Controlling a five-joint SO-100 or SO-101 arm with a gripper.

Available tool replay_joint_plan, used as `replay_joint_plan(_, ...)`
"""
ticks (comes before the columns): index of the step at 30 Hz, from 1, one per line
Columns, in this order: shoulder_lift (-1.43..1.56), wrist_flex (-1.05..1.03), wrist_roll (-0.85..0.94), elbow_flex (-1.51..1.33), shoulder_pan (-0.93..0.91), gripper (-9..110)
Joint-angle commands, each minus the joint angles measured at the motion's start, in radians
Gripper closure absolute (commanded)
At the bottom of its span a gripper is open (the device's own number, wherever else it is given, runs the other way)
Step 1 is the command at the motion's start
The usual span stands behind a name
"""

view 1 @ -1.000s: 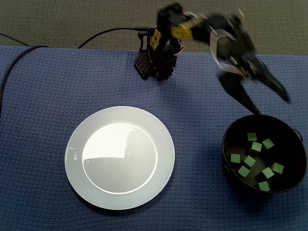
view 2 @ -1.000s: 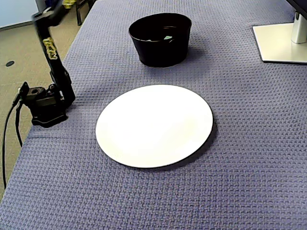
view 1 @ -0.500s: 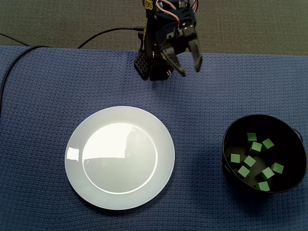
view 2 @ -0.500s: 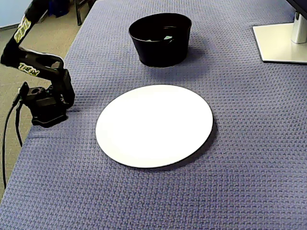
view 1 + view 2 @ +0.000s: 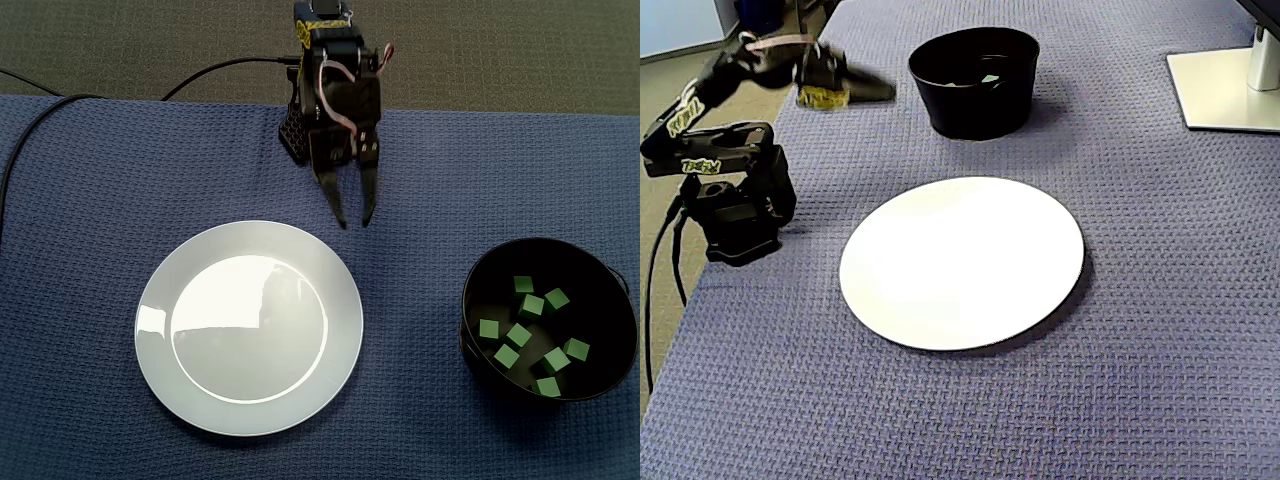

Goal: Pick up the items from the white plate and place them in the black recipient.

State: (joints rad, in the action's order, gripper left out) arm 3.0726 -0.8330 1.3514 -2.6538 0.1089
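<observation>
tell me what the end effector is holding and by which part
Nothing is held. The end effector is open, with only blue cloth in its gap; the green cubes lie in the black bowl.

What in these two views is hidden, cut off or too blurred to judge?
In a fixed view the gripper is blurred; its opening is unreadable there.
In that same view the wall of the black bowl hides nearly all the green cubes.
The white stand there is cut off by the right and top edges.
</observation>
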Motion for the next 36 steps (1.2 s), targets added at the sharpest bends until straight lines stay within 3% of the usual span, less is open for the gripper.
replay_joint_plan(1, 0.083, -0.063, 0.077, -0.202, -0.011, 101)
replay_joint_plan(5, 0.104, -0.120, 0.109, -0.342, -0.005, 101)
replay_joint_plan(9, 0.103, -0.351, 0.087, -0.342, 0.032, 101)
replay_joint_plan(13, 0.103, -0.653, 0.210, -0.342, 0.035, 101)
replay_joint_plan(36, 0.103, -0.698, 0.153, -0.342, 0.000, 100)
